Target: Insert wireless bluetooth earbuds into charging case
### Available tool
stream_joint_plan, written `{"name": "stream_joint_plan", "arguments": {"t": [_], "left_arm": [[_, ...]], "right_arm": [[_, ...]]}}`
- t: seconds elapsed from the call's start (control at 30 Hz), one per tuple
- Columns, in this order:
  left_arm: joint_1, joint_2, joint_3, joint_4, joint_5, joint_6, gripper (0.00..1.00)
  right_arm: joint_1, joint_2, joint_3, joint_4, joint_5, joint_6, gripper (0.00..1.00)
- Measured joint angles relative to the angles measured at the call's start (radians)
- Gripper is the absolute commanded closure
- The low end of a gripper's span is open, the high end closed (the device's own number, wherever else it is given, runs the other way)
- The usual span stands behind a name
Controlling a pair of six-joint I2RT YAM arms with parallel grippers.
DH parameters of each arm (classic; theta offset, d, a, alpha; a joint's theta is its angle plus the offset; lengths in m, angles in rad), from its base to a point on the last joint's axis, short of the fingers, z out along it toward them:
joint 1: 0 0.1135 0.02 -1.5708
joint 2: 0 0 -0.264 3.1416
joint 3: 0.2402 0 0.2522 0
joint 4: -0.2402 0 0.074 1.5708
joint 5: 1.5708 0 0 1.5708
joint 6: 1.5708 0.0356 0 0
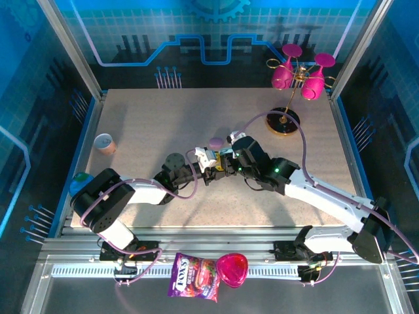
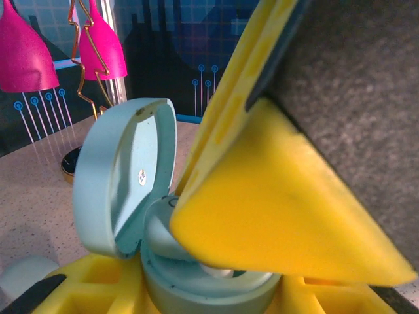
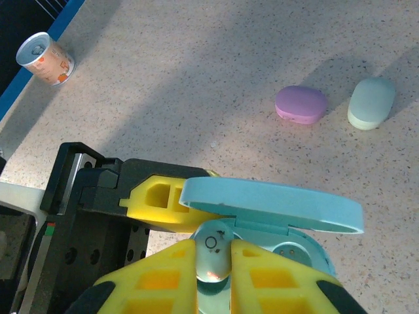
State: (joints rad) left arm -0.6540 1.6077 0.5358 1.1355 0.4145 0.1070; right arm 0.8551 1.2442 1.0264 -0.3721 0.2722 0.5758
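An open light-blue charging case [image 3: 272, 206] is held above mid-table with its lid [image 2: 124, 176] raised. My left gripper [image 2: 206, 296] is shut on the case's base [image 2: 196, 291], its yellow fingers [image 3: 163, 199] on either side. My right gripper [image 3: 214, 261] is shut on a pale blue-grey earbud [image 3: 214, 252] marked with a black ring, held just over the case's inner tray. One right finger [image 2: 281, 222] hides most of the tray in the left wrist view. Both grippers meet at the table's centre [image 1: 219, 165].
A closed purple case [image 3: 301, 104] and a closed mint case [image 3: 371, 103] lie just beyond the grippers. A small can [image 1: 103, 142] stands at the left. A gold stand with pink goblets [image 1: 298, 78] is at the back right. A candy bag [image 1: 193, 276] lies on the near rail.
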Motion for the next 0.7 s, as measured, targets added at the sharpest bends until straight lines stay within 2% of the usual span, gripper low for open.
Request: {"name": "stream_joint_plan", "arguments": {"t": [0.2, 0.43, 0.7], "left_arm": [[-0.003, 0.000, 0.002, -0.005, -0.019, 0.000, 0.81], [-0.003, 0.000, 0.013, -0.012, -0.026, 0.001, 0.81], [-0.003, 0.008, 0.013, 0.018, -0.026, 0.003, 0.81]], "right_arm": [[0.000, 0.000, 0.000, 0.000, -0.018, -0.007, 0.78], [0.002, -0.003, 0.000, 0.007, -0.023, -0.022, 0.59], [0.001, -0.090, -0.001, 0.007, -0.019, -0.070, 0.51]]}}
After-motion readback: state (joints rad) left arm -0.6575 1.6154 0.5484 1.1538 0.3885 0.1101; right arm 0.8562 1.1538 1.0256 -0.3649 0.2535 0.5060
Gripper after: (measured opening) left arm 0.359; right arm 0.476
